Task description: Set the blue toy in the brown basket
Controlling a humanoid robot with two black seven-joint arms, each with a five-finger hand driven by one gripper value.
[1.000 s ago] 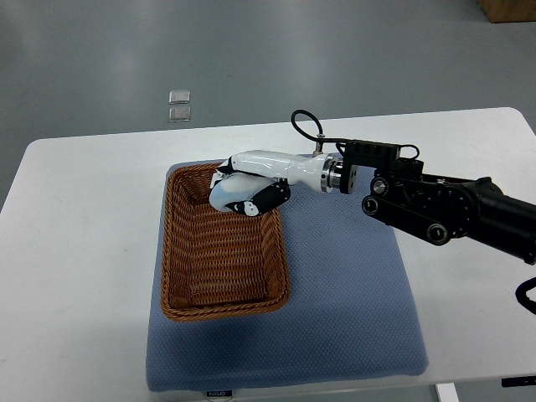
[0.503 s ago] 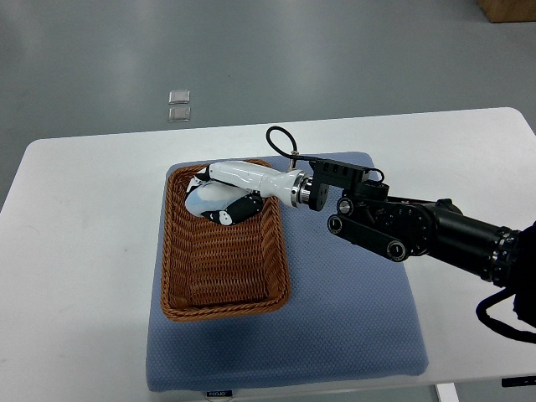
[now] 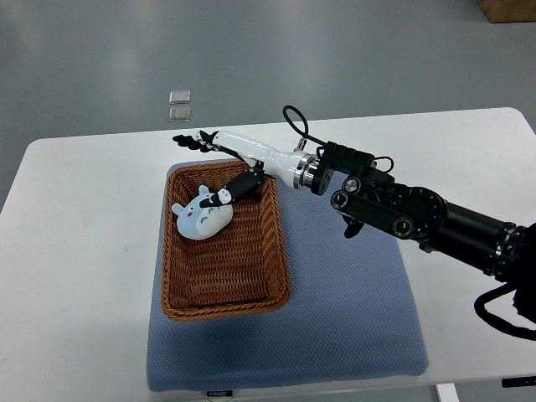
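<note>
The right hand (image 3: 219, 163), on an arm entering from the right edge, hovers over the far end of the brown basket (image 3: 224, 242) with its fingers (image 3: 189, 140) splayed wide past the far rim and its thumb angled down toward the toy, gripping nothing. The blue toy (image 3: 202, 215) lies inside the basket just below and nearer the robot than the thumb tip, face up against the left wall. The basket rests on a blue mat (image 3: 352, 310) beneath the forearm, on a white table (image 3: 79, 276).
</note>
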